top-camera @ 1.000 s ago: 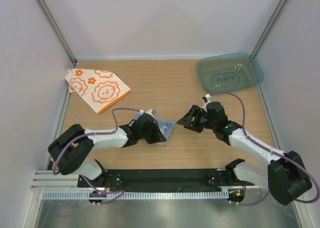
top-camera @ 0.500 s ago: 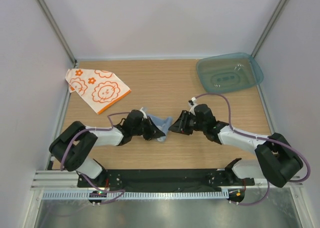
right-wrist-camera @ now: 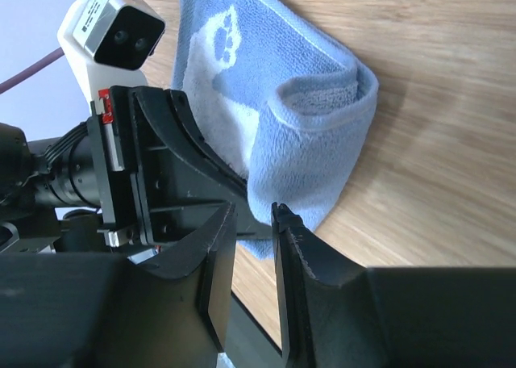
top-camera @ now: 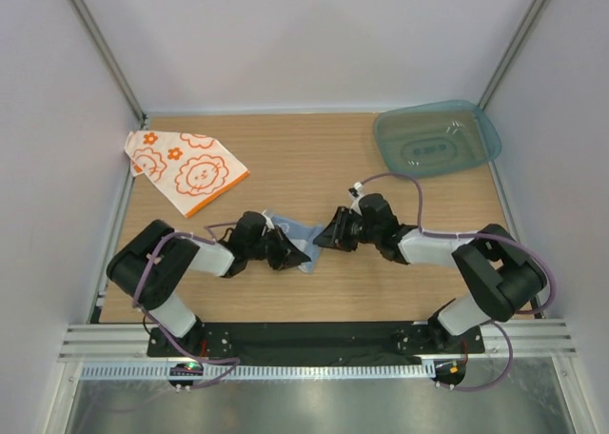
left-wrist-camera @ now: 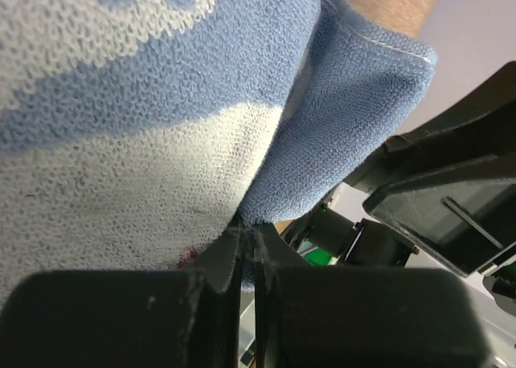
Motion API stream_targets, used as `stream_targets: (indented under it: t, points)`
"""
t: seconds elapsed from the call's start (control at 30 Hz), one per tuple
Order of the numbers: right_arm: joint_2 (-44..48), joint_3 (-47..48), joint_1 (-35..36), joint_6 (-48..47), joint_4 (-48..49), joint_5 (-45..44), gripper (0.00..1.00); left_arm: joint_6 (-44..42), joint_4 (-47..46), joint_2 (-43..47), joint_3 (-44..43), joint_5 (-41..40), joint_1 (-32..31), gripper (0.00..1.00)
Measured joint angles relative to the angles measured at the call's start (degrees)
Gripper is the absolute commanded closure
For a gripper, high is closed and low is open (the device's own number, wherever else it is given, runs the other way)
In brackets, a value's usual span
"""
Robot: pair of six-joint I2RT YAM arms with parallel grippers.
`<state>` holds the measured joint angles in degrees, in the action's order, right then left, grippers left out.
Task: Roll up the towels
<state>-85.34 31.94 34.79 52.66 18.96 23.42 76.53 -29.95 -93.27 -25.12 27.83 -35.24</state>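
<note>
The blue towel (top-camera: 303, 234) lies in a loose fold in the middle of the tabletop (top-camera: 314, 167), between the two arms. A second ago it was a little further to the right. The left gripper (left-wrist-camera: 248, 231) has its jaws closed on the towel's lower edge, and it has drawn back a little with the cloth. The right gripper (right-wrist-camera: 254, 223) has come in from the right to meet the towel, and its jaws have narrowed to a small gap. I judge that a two-handed hold on this towel is being prepared, with no roll formed yet.

The towel's tip is right at the mouth of that gap (whether cloth is already pinched there I cannot tell). From above, both arms cover much of the towel. The white towel with orange prints (top-camera: 186, 170) lies unrolled at the far left, well apart.
</note>
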Motion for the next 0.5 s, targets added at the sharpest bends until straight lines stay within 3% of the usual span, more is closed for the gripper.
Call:
stream_targets:
  t: [0.37,0.5]
  points:
    - [-9.2,2.9,0.0,-0.1,4.6,0.5,0.73,-0.4,-0.6,-1.9,0.0,2.3,1.4,0.99]
    - [-13.2,3.5,0.0,-0.1,6.2,0.7,0.75,-0.7,-0.6,-2.6,0.0,2.9,1.7,0.92]
